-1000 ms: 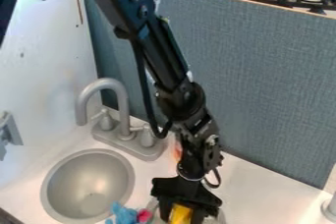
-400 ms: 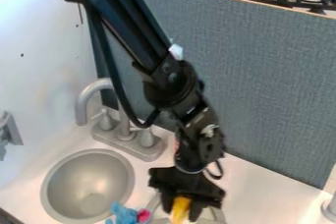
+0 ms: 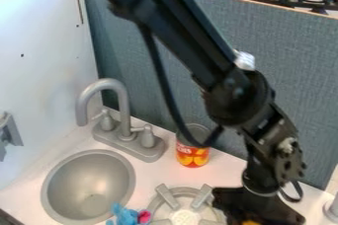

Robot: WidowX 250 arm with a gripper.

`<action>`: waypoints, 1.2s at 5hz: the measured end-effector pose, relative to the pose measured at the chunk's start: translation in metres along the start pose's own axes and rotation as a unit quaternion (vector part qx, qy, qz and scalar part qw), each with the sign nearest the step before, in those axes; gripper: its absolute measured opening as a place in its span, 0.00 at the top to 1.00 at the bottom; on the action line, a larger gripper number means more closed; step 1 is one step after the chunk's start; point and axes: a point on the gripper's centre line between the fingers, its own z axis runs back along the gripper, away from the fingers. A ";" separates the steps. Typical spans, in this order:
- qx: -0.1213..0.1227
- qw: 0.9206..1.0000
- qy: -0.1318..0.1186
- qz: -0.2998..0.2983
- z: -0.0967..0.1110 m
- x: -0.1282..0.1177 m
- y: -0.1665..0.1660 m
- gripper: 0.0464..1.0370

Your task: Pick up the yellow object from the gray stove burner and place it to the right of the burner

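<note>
Gripping a yellow item at view's btm edge, the gripper has it btwn its jaws, snug AFAICT; long axis hidden, can't tell. Burner just beside, cam L; blue toy farther L, so any L move crosses burner 1st.

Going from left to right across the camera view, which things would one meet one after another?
Grey wall fixture → round grey sink basin → cylindrical can with a red and orange label → black two-finger gripper.
</note>
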 end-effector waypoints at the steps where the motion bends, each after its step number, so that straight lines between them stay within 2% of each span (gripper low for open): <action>1: -0.022 0.999 0.031 -0.011 -0.017 -0.002 -0.031 0.49; 2: -0.046 0.998 0.037 -0.011 -0.027 -0.001 -0.050 0.50; 3: -0.053 0.998 0.032 -0.018 -0.039 0.002 -0.069 0.49; 4: -0.037 0.999 0.011 -0.009 -0.047 0.003 -0.078 0.50; 6: -0.017 1.000 0.003 0.004 -0.054 0.011 -0.076 0.50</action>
